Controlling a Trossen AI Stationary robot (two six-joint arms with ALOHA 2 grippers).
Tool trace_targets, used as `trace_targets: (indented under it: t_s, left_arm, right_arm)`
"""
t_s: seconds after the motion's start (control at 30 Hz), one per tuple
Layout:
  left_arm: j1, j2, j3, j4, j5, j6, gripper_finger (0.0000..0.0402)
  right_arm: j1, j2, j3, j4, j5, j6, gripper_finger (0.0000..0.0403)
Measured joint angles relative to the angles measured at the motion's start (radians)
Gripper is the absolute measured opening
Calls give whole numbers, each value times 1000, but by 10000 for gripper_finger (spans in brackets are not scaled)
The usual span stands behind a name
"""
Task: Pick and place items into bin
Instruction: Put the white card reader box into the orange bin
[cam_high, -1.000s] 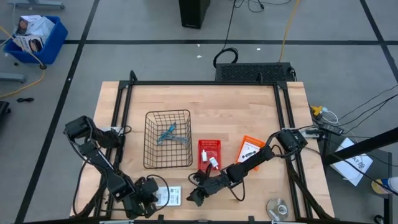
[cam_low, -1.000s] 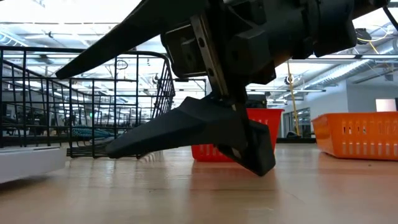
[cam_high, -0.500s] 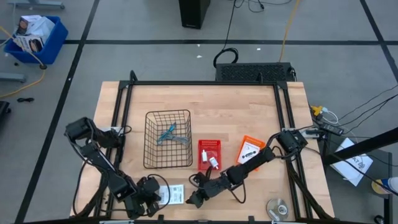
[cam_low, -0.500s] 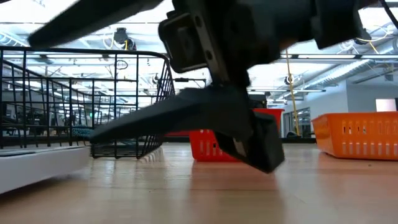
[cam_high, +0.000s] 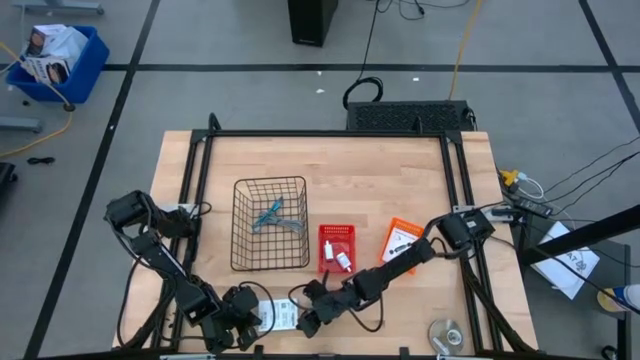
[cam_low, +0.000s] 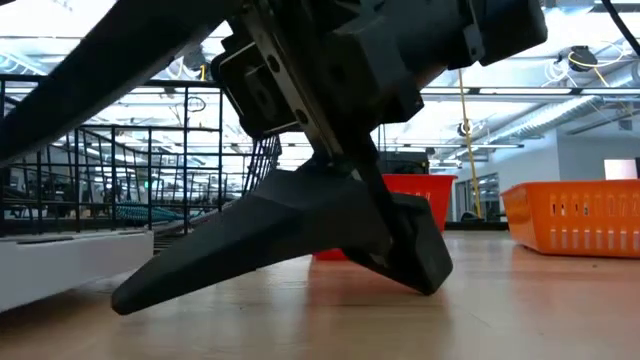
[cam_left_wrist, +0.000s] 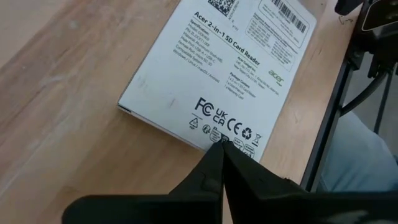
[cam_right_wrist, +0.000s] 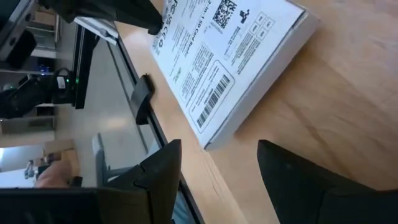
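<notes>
The flat white printed card packet (cam_high: 284, 314) lies flat on the wood at the table's near edge, between my two grippers. My left gripper (cam_high: 243, 318) is shut, and its tip is on the packet (cam_left_wrist: 217, 68). My right gripper (cam_high: 305, 323) is open, just right of the packet; its fingers (cam_right_wrist: 163, 163) stand short of the packet's barcode end (cam_right_wrist: 214, 121). A bundled blue and grey cable lies inside the black wire basket (cam_high: 240, 225). Two small white bottles (cam_high: 342, 260) sit in a small red tray (cam_high: 336, 235). My left gripper rests its shut fingertips (cam_left_wrist: 219, 149) on the packet's printed top face, just inside the edge with the FC and CE marks (cam_left_wrist: 214, 121). The fingers slant down from the table's left. The packet lies flat on the table.
An orange basket stands right of the red tray, and a round metal disc (cam_high: 446, 333) sits at the near right corner. The black frame rail (cam_left_wrist: 333, 118) runs along the table's near edge close to the packet. In the low view the right gripper's finger (cam_low: 270, 235) fills the foreground.
My left gripper moved very slightly toward the table's right with its shut tip on the packet, and the packet slid flat along the table to the right. My right gripper moved slightly toward the table's near edge and tipped lower toward the table.
</notes>
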Motion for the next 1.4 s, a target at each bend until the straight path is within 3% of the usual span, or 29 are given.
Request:
trace_targets:
  t_s: [0.8,1.03,1.23,1.4]
  left_arm:
    - [-10,16,1,11,-35,-24,4]
    - [-13,17,1,13,-43,-27,15]
    - [-17,17,1,13,-46,-24,12]
    - [-18,17,1,13,-48,-26,15]
  right_arm:
    - [-23,11,-3,72,25,-10,203]
    - [-27,27,-2,77,-31,28,203]
    - [-22,46,-3,215,-72,15,203]
    - [-22,45,-4,228,-91,-9,203]
